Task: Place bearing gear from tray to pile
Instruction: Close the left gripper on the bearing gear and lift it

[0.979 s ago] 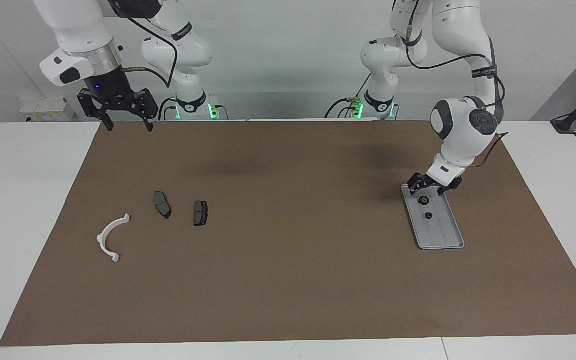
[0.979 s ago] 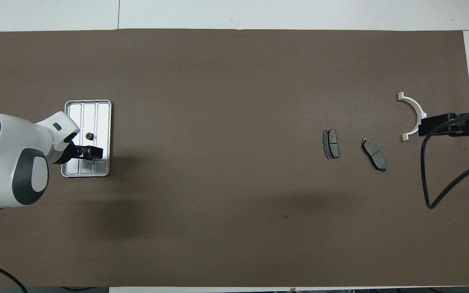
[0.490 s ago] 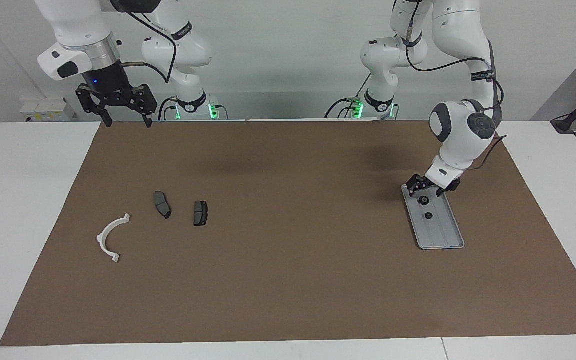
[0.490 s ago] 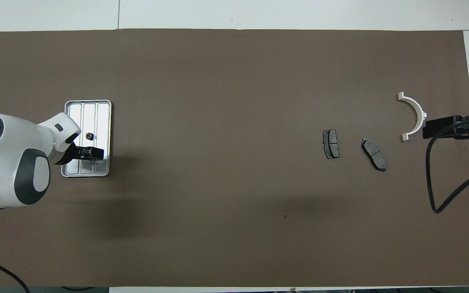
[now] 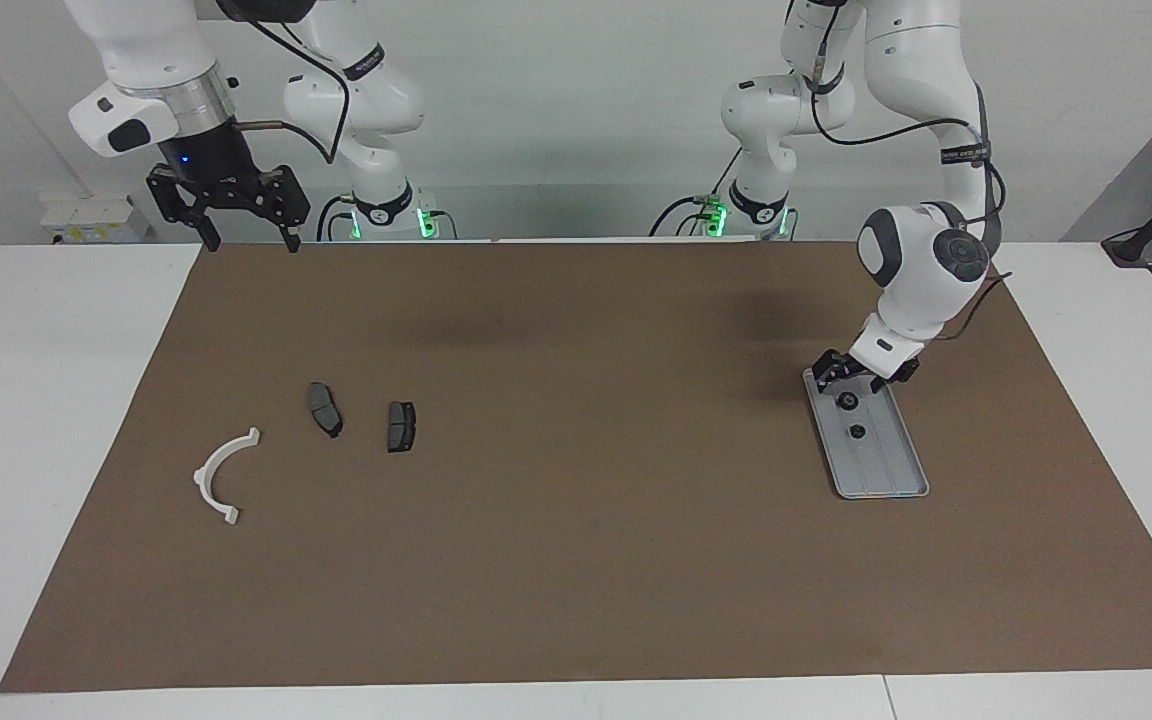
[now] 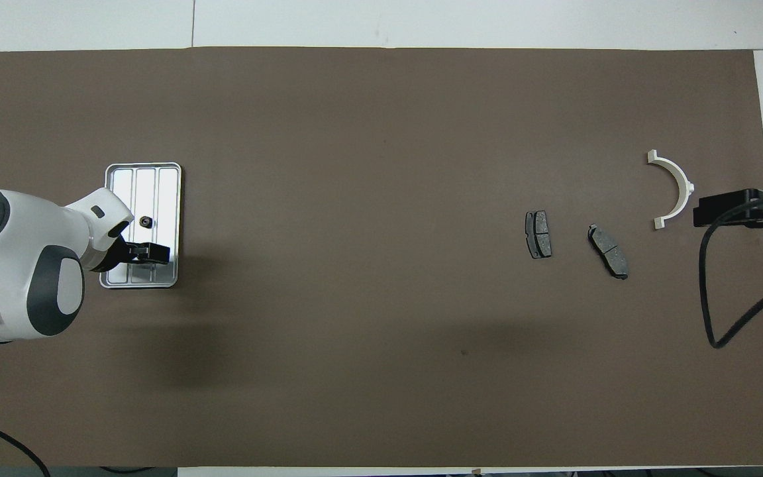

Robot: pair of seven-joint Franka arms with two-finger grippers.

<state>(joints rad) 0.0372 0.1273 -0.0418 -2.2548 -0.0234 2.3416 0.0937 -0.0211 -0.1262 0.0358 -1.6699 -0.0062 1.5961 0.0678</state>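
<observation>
Left gripper [image 5: 850, 382] over tray [image 5: 886, 470] end, one gear [image 5: 847, 401] half-hidden (fingers spread).

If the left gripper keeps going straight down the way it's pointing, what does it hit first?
Most likely the bearing gear nearer the robots, lying in the tray; the open left gripper sits just over it. Depth is hard to judge, so it could meet the tray floor beside it.

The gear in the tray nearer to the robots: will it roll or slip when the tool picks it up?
The gear looks small, round and dark, so it may roll if tipped on edge. The ribbed tray looks smooth, so a nudge from the open left tool might slide it.
</observation>
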